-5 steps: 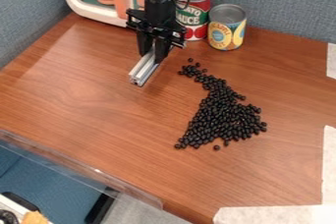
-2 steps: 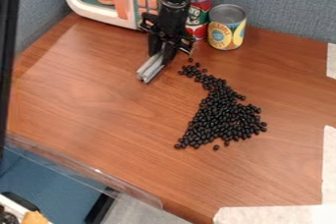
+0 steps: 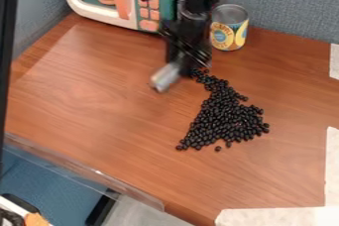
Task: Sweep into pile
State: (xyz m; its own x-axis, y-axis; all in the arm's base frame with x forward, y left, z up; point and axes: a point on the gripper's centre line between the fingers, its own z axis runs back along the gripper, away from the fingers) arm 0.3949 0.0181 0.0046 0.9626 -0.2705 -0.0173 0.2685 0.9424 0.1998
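1 tool [image 3: 180, 68], 1 bar [image 3: 165, 77], 2 cans [image 3: 229, 28], 1 microwave [image 3: 99, 13], countless beans [image 3: 225, 120]

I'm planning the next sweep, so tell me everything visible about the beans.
The beans are small, black, rounded and slightly glossy, apparently dry and whole. They lie on the wooden table in one unswept patch: a narrow tail toward the toy kitchen side, widening into a dense body nearer the camera. A stray bean sits just off the near edge. The end effector is right by the tail; whether they touch, I can't tell.
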